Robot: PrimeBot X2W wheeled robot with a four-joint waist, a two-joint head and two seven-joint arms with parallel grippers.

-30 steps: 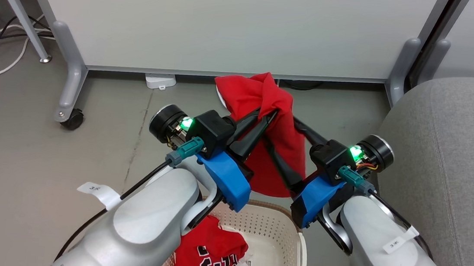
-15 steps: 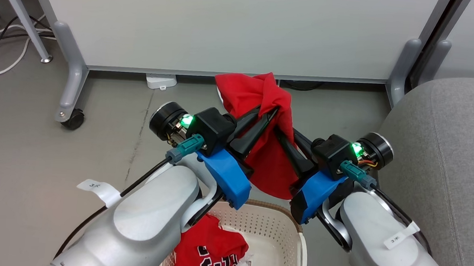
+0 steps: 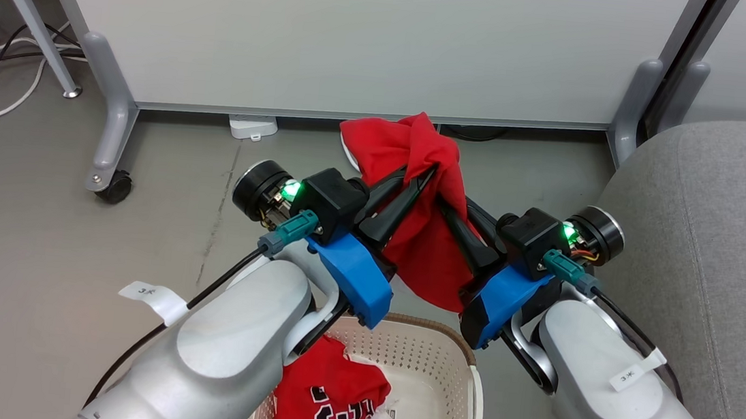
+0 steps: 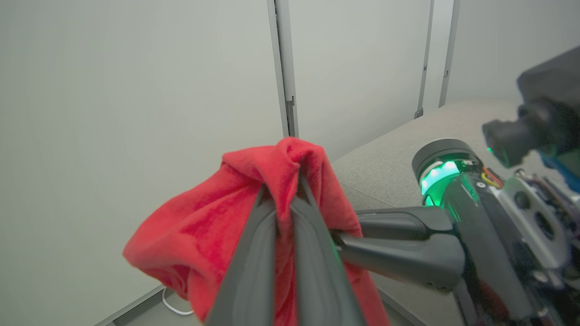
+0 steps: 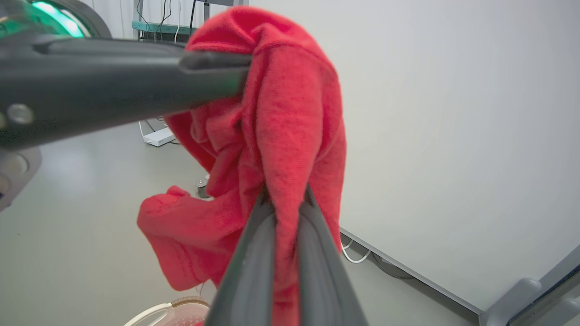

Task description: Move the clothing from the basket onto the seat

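Red-and-white jersey sits in the left side of the basket. Above the basket's far rim, the left gripper and right gripper are both clamped on the plain red garment. It's light, floppy stuff, so pinching bunched folds works. The seat is off to the right. Versus a second ago, the right arm's nudged a bit seatward.

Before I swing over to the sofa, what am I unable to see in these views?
Head view: the basket is cut by the bottom edge and partly covered by the left forearm, hiding any further clothing.
Head view: the jersey is partly under that forearm.
Head view: the seat runs off the right edge.
Right wrist view: part of the red garment hangs behind the right end effector.
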